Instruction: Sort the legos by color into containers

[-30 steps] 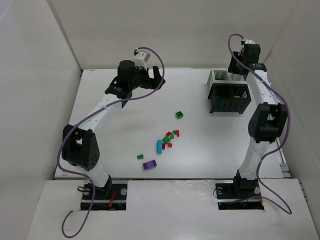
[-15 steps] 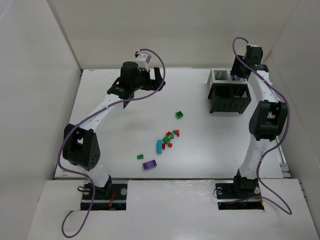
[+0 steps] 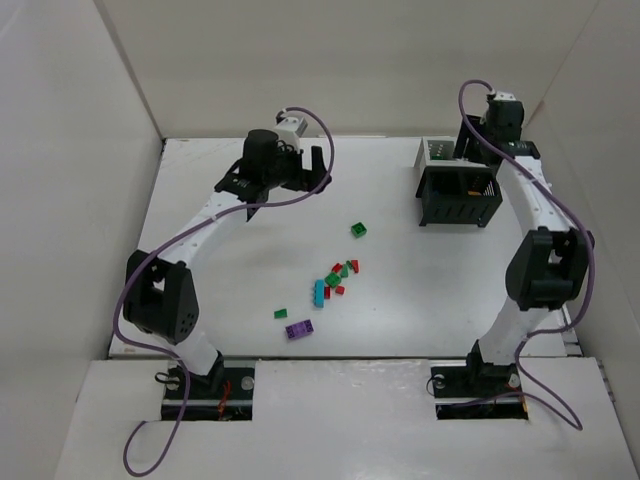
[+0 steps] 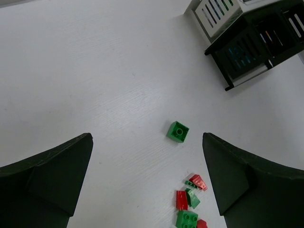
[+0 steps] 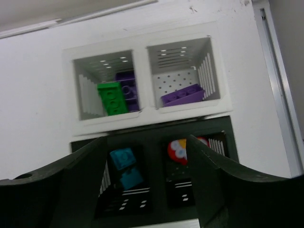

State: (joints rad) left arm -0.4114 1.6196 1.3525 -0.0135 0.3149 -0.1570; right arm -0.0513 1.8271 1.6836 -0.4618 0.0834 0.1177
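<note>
L gripper (image 4: 146, 137): jaws spread full, empty. It hangs over far-left-centre of white table (image 3: 230, 290), cam facing down.

Near edge: purple rectangular plastic brick (image 3: 298, 329), w/ small green brick (image 3: 281, 313) just beyond.

Mid: long teal brick (image 3: 319, 292) beside loose cluster of red & green bricks (image 3: 333, 279).

Further: lone green square brick (image 4: 178, 131), apart from cluster.

Key relation: it lies near-right of L gripper. In wrist view it sits btwn the fingers, a bit right of centre. Square, so no long axis; edges skewed to jaw line. L arm much nearer, forearm reaching far & right. Est. next: descend + small wrist turn.

Far right: joined slatted bins (image 5: 142, 111), 2 white far, 2 black near. Green, purple and teal bricks already inside. R gripper (image 5: 146, 142) above white pair, jaws parted, nothing btwn.
</note>
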